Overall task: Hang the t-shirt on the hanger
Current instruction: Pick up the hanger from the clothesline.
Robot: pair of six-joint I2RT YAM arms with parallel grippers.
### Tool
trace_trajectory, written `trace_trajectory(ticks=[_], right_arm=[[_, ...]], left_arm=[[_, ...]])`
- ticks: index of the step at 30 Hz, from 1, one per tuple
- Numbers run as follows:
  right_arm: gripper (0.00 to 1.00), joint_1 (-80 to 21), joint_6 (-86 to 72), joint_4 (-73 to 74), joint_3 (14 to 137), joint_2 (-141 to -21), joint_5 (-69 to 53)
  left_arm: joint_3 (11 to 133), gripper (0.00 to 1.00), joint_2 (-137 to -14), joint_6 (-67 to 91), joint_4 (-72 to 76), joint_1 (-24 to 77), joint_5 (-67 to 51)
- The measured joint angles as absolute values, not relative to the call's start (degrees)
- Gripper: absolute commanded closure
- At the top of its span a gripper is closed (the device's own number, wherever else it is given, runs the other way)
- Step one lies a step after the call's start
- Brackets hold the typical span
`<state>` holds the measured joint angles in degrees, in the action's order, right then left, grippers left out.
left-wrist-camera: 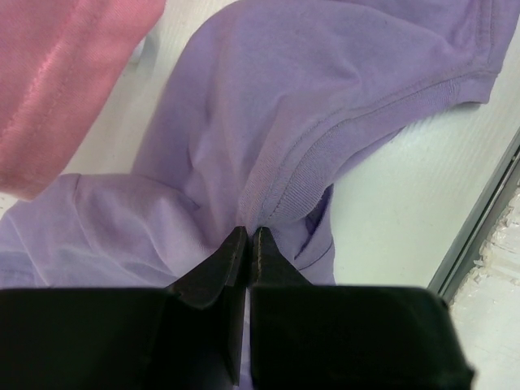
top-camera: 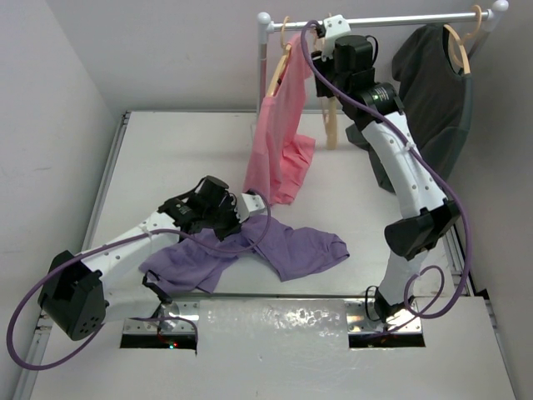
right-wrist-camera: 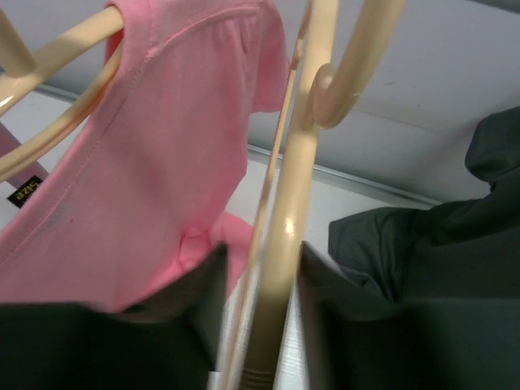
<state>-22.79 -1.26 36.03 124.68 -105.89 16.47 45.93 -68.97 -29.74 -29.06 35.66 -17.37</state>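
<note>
Left gripper point(left-wrist-camera: 248, 236) is pinched tight on the t-shirt point(top-camera: 291, 250), right at the ribbed collar point(left-wrist-camera: 301, 175). That makes sense, since the neck hole is what has to go over the hanger point(right-wrist-camera: 284, 268). The rest of the purple shirt is slumped flat on the table point(top-camera: 183, 158), just below and in front of the pink shirt point(top-camera: 279, 133), whose hem comes right down next to the pinch.

The right gripper point(right-wrist-camera: 260, 276) is up to the right of the pink shirt's shoulder, with its fingers on either side of the hanger's wooden neck. It's still closing on it: the hanger dangles tilted, one arm pointing down and the hook apparently still on the rail point(top-camera: 383, 18). My guess is it's about to be taken off the rail and brought down to the collar.

Room-wise it's kinda cramped. The hanger sits just right of the pink shirt, and the dark grey shirt point(top-camera: 429, 83) hangs further right again, so that gap is the working slot. Lifting the collar straight up would probably brush the pink hem. There's open table left of the pink shirt. The purple shirt's front edge lies close to the table's near edge, so dragging it that way could spill it off.
</note>
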Motion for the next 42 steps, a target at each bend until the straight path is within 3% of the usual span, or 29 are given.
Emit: trace_trajectory(ticks=[2,5,22,31,35,38,42], right_arm=[[0.88,-22.7,-1.39,36.03,124.68,-105.97,16.88],[1.0,-22.61,-1.87,35.48,124.36,-105.86,17.82],[1.0,-22.37,-1.04,23.33,105.71,-91.39,18.35],[1.0,-22.39,2.94,24.75,86.46,-75.96,11.92],[1.0,-22.41,4.58,26.74,84.99,-75.07,11.25],[1.0,-22.41,4.58,30.06,82.67,-73.54,10.9],[1.0,-22.48,1.37,38.68,70.57,-63.46,10.92]], left_arm=[[45.91,1.0,-68.97,-29.71,-28.95,35.66,-17.3],[45.91,1.0,-68.97,-29.74,-28.86,35.66,-17.15],[45.6,1.0,-68.97,-29.63,-28.03,35.66,-16.93],[45.8,1.0,-69.78,-29.23,-27.99,35.66,-16.97],[47.79,1.0,-72.64,-29.19,-27.97,35.64,-17.02],[49.34,1.0,-73.84,-28.8,-28.18,35.64,-17.1],[52.16,1.0,-74.83,-27.97,-28.69,35.53,-16.73]])
